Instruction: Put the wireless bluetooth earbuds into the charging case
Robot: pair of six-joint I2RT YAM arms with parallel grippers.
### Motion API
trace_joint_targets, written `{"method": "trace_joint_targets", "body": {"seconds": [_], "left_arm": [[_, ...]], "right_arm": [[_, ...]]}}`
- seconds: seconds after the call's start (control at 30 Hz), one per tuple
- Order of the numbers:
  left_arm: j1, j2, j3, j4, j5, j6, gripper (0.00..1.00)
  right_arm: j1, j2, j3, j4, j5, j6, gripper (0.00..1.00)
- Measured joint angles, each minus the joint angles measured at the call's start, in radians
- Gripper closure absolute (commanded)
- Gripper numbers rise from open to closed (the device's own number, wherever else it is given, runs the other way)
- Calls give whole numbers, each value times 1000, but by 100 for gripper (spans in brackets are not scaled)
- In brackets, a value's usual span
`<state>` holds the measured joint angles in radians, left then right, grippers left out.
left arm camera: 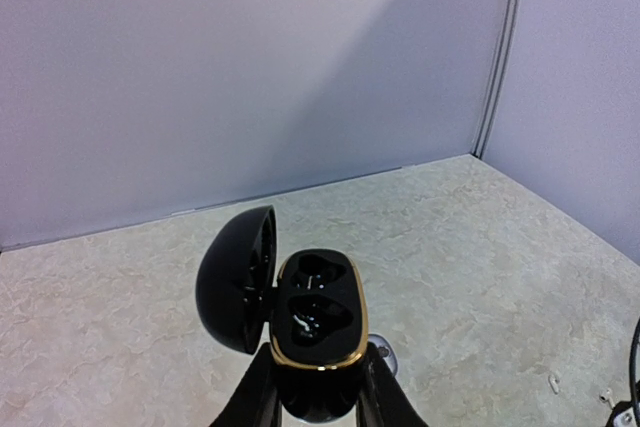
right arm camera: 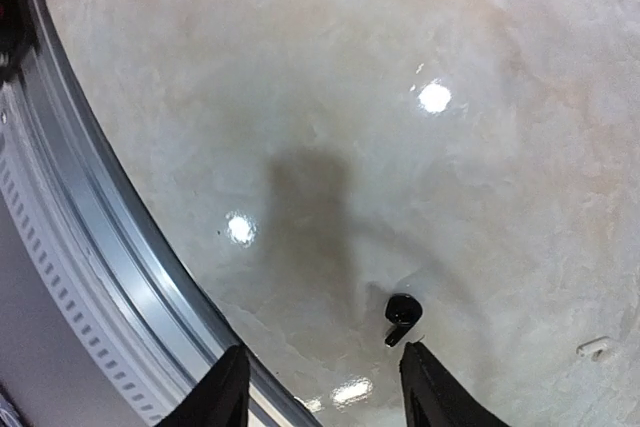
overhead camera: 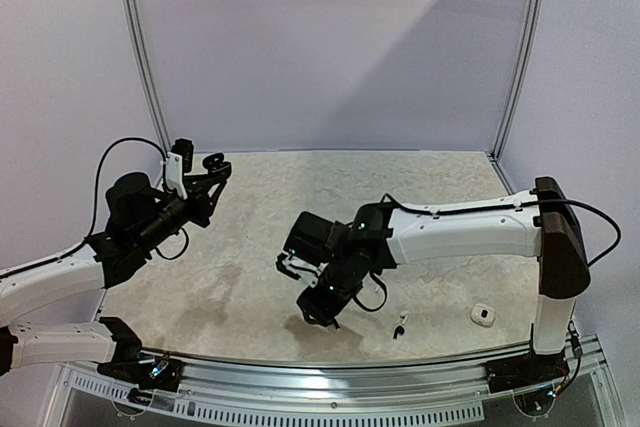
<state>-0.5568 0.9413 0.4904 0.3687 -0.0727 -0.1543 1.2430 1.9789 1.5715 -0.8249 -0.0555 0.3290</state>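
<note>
Earbud (right arm camera: pixel 400 317), black, loose on the counter (right arm camera: pixel 450 147) at five o'clock, close by one finger of the right claw (right arm camera: pixel 322 357), fingers apart; open charging case (left arm camera: pixel 315 319) clamped in the left claw (left arm camera: pixel 318 397) at nine o'clock; risk: an off-centre pinch could flick it away.

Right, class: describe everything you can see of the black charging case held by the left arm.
The charging case is glossy black, seemingly hard plastic, with a gold rim round its base. Its domed lid stands swung open to one side. Two wells show inside, both apparently empty. It is held above the table, its lower end pinched by the left gripper; nothing else touches it.
</note>
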Motion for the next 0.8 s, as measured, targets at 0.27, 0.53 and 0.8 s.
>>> {"method": "trace_joint_targets", "body": {"seconds": [0.27, 0.53, 0.8], "left_arm": [[0, 0, 0, 9, 13, 4, 100], [0, 0, -15, 16, 17, 3, 100], [0, 0, -21, 16, 21, 2, 100]], "right_arm": [[-26, 142, 267, -211, 79, 37, 37], [-26, 316, 336, -360, 105, 55, 37], [-26, 336, 356, -386, 86, 79, 58]]}}
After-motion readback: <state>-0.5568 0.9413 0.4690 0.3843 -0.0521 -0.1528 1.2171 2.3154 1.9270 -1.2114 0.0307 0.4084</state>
